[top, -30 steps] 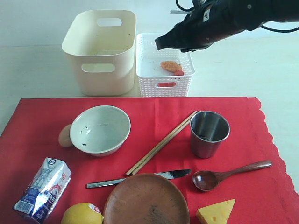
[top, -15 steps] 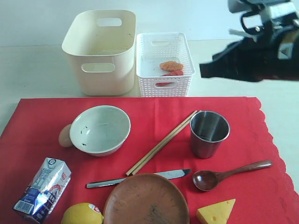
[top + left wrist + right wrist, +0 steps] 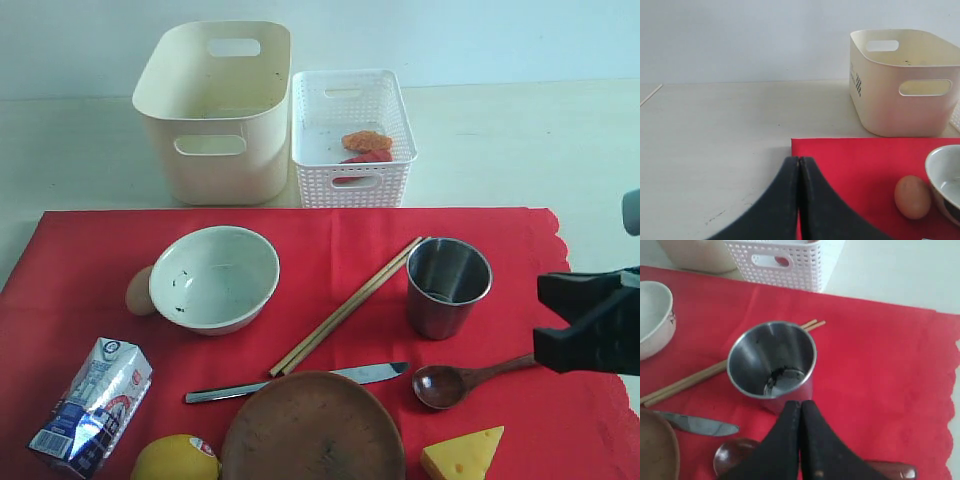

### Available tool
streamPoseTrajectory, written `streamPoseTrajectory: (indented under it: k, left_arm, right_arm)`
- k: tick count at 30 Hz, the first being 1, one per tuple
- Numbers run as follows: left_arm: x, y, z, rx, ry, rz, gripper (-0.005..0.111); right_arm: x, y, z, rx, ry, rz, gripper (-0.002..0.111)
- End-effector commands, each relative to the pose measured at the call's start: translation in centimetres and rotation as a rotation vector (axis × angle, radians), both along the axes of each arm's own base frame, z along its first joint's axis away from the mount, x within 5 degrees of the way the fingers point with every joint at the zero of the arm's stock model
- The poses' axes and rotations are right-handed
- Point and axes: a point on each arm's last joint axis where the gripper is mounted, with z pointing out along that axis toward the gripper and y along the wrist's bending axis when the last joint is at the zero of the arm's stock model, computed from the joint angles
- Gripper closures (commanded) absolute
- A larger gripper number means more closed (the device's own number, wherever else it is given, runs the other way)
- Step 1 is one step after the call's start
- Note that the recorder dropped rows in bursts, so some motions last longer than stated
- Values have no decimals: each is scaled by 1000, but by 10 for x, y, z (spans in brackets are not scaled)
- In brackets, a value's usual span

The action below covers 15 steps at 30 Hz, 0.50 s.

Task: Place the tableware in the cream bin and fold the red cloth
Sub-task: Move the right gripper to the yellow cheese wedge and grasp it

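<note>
A: Right tool (image 3: pixel 800 407) pinched tight, gripping nothing, hanging over the dark wooden spoon (image 3: pixel 445 385) beside the steel cup (image 3: pixel 448 287).
B: Left tool (image 3: pixel 798 162) closed too, at a corner of the red cloth (image 3: pixel 330 235); cream bin (image 3: pixel 215 150) near the wall-side edge of the counter (image 3: pixel 500 140).

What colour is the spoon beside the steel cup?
The spoon is dark reddish-brown wood, clearest in the exterior view.

Exterior: cloth (image 3: pixel 330 250) seen in part from above.
Left wrist: held low, levelled at bin (image 3: pixel 900 115).
Right wrist: held close above cup (image 3: pixel 772 362).
Shared: bowl (image 3: pixel 215 275), probably in all.
</note>
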Motion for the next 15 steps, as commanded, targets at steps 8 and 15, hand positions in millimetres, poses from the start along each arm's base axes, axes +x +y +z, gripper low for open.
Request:
streamPoseTrajectory:
  k: [8,15]
  left_arm:
    - [0,0,0,4,-9,-5,106]
    - [0,0,0,4,-9,-5,106]
  right_arm:
    - [0,0,-17,-47,53,16,108]
    - [-10,21,-25,-100,88,197,108]
